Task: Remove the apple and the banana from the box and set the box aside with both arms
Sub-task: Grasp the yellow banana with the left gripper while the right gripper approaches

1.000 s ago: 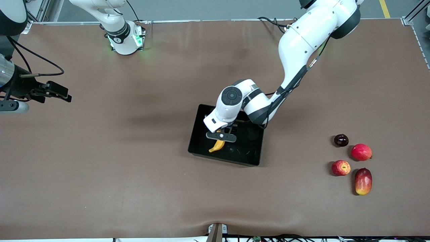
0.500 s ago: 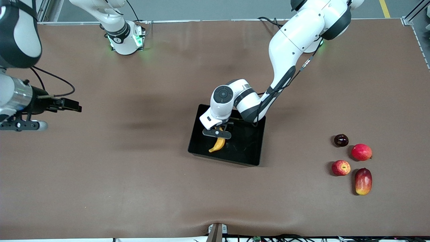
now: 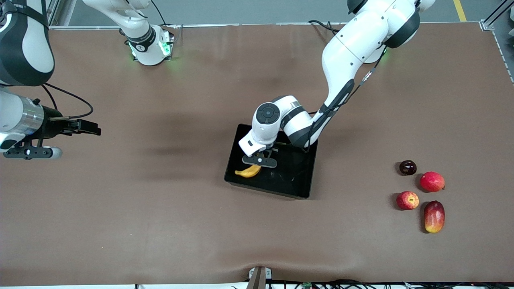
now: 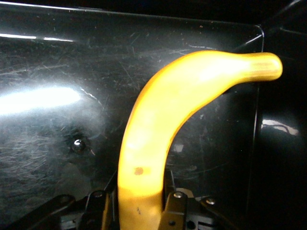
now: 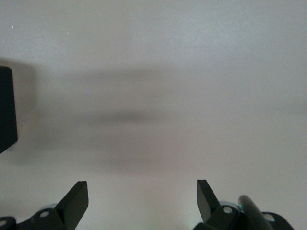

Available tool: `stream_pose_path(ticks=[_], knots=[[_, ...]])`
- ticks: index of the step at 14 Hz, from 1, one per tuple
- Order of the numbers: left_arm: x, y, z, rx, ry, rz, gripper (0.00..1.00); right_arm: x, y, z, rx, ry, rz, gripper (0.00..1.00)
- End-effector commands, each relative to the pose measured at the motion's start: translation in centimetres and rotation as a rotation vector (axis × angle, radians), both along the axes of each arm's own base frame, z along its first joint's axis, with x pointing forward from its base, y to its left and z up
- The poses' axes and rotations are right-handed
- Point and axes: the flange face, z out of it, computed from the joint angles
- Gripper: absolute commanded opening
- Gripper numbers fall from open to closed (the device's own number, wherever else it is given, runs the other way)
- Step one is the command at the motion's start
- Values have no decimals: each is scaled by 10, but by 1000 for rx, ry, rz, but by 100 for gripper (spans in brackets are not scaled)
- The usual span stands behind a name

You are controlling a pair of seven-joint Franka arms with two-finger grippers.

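The black box sits mid-table, and the yellow banana lies in its corner toward the right arm's end. My left gripper reaches down into the box and is closing on the banana's thick end. In the left wrist view the banana curves out from between the left gripper fingers, over the scratched box floor. The speckled red apple rests on the table toward the left arm's end. My right gripper hovers open over bare table at the right arm's end, with nothing between its fingertips.
Beside the apple lie a dark plum-like fruit, a round red fruit and an oblong mango. The table has a bare brown top. In the right wrist view a corner of the box shows at the edge.
My left gripper is closing on the banana, and the banana has swung round to point toward the right arm's end. The right arm has moved in toward the box.
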Motion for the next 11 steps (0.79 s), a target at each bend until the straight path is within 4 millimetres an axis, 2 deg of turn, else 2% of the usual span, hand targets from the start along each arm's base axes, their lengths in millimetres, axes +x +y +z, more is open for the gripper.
stream_pose_path(ticks=[1,3,5,8,11], knots=[[5,0,8,6,-35,-2,0,-5,12,5,-2,7,-36,100],[15,7,21,13,-57,9,0,-7,30,-4,-17,23,-72,100],[26,13,32,14,-81,23,0,-7,36,-6,-24,18,-105,100],[41,14,60,40,-85,57,0,-8,51,-7,-27,25,-121,100],[47,16,77,35,-100,65,0,-8,80,-4,41,10,-111,100]])
